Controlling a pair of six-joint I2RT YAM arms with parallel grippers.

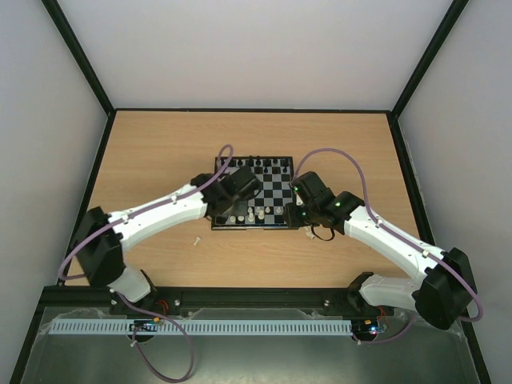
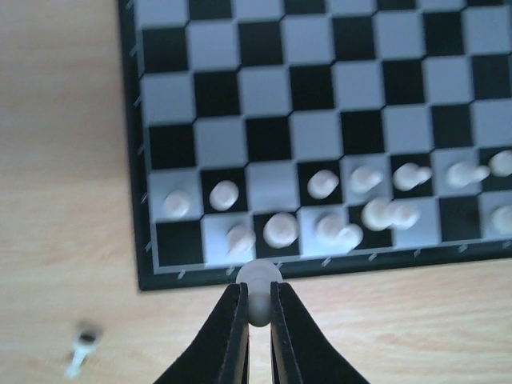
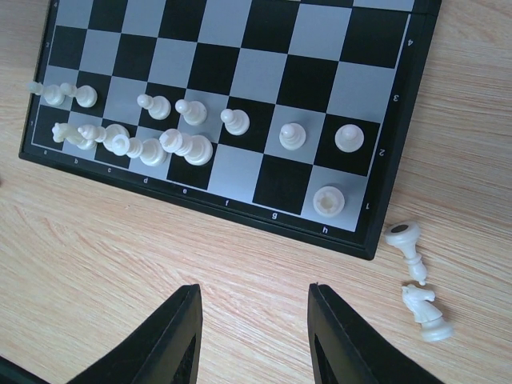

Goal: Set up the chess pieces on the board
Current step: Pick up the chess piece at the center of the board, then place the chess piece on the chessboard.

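1. Located the board [image 1: 272, 192] about midway on the wooden surface [image 1: 160, 144], well apart from all four edges.
2. Counted cream-white chess pieces [image 3: 293, 136] only in the two board rows nearest the near edge of the surface. Could not read exact squares for the crowded ones on the left half.
3. Noted black pieces [image 1: 256, 162] along the board rows toward the far edge.
4. Recorded left gripper [image 2: 256, 292] pinched almost closed on one white piece [image 2: 261, 278], held at the board's near frame. Cannot tell whether it touches down.
5. Recorded right gripper [image 3: 254, 294] spread wide, holding nothing, over bare surface on the near side of the board, toward the right edge.
6. Logged two fallen pieces [image 3: 410, 244] lying flat on the surface just beside the board's near-right corner, and one more loose piece [image 2: 80, 352] lying off its near-left corner.
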